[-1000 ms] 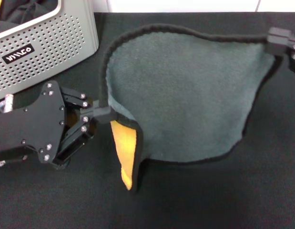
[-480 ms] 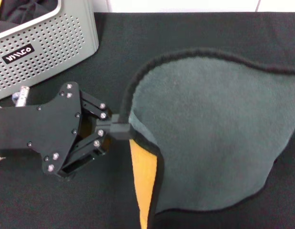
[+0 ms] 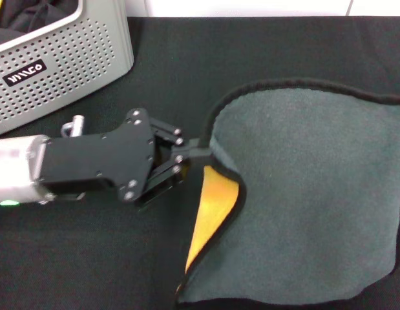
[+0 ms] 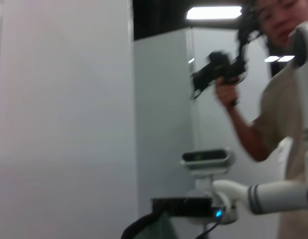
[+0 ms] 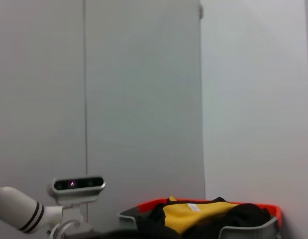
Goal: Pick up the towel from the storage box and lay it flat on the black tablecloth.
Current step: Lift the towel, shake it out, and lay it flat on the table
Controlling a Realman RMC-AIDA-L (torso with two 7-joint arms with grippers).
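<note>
The left gripper [image 3: 201, 152] is pinching the towel [image 3: 309, 194] by its black-stitched edge, jaws closed tight on it, holding it out over the black tablecloth [image 3: 90, 258]. The right gripper is lying out of the head view; it is nearly shut, most likely on the towel. The near corner is hanging curled, yellow-orange face showing. A good lay calls for keeping the edge taut while lowering. The storage box [image 3: 70, 51] is standing well apart, and open cloth is lying in front.

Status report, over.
Left pincer shut on towel edge. Right pincer out of head view. Towel out of box, over black tablecloth, one corner folded. Nothing blocking.
</note>
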